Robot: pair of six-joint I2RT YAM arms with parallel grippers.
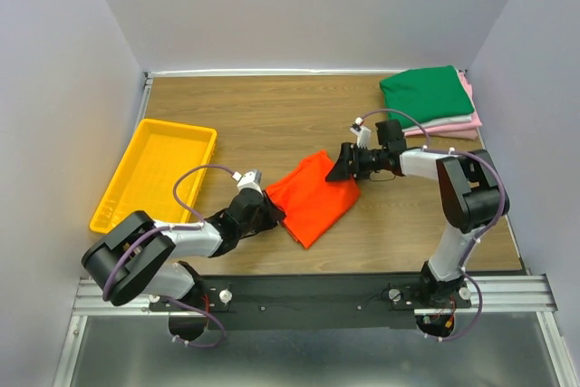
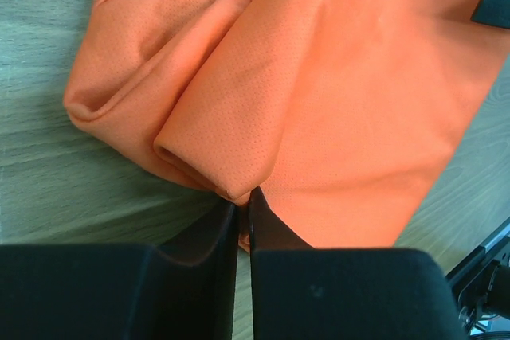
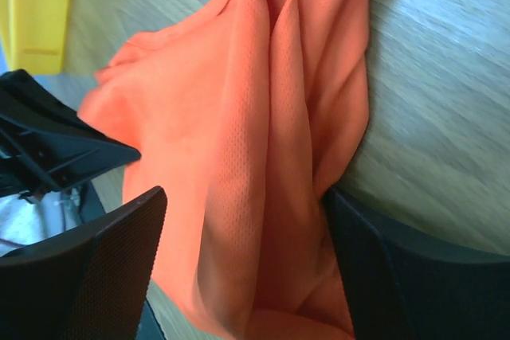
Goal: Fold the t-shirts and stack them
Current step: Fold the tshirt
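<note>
Work centres on the orange shirt (image 1: 313, 197), lying half folded in the middle of the surface (image 1: 272, 115). The left claw (image 2: 244, 197) is pinched nearly closed on a folded edge, likely to pin or drag that side. The right claw (image 3: 243, 197) stands wide, straddling a bunched ridge of cloth without clamping it, probably set to grab. A green shirt (image 1: 428, 92) sits folded over a pink shirt (image 1: 467, 124) in the far right corner. A yellow tray (image 1: 172, 127) lies at the left. Plain grey walls (image 1: 54, 88) enclose the wood.
</note>
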